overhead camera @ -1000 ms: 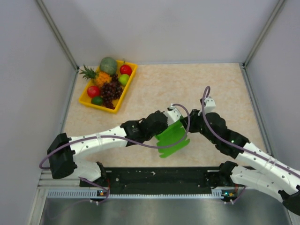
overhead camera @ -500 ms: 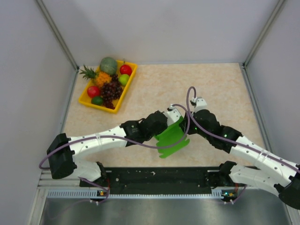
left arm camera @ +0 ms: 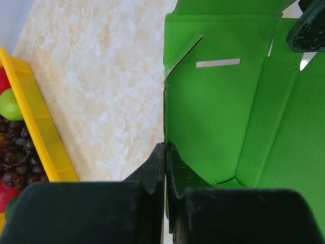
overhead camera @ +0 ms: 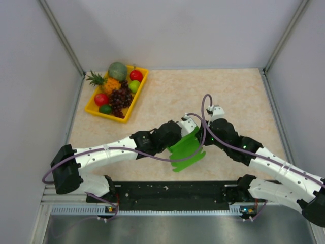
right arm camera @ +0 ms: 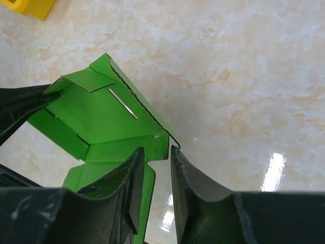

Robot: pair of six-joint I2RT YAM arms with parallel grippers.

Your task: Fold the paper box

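Observation:
The paper box (overhead camera: 185,150) is a bright green, part-folded card with raised flaps, held up above the table between both arms. My left gripper (overhead camera: 184,138) is shut on its left wall, the thin edge pinched between the black fingertips (left arm camera: 165,147). In the left wrist view the green box (left arm camera: 218,112) fills the right side and shows a slot. My right gripper (right arm camera: 156,151) is open, its two tips standing either side of a flap corner of the box (right arm camera: 96,112) with a gap around the card. A right finger (left arm camera: 310,28) shows at the box's far end.
A yellow fruit tray (overhead camera: 138,96) holding a pineapple, grapes, apples and a melon stands at the back left, its rim (left arm camera: 40,127) close to the left of my left gripper. Grey walls enclose the beige table (overhead camera: 228,91) on three sides.
The right arm lowered and turned its gripper a little at the box's right flap, then stopped. The left gripper and the box have stayed in place.

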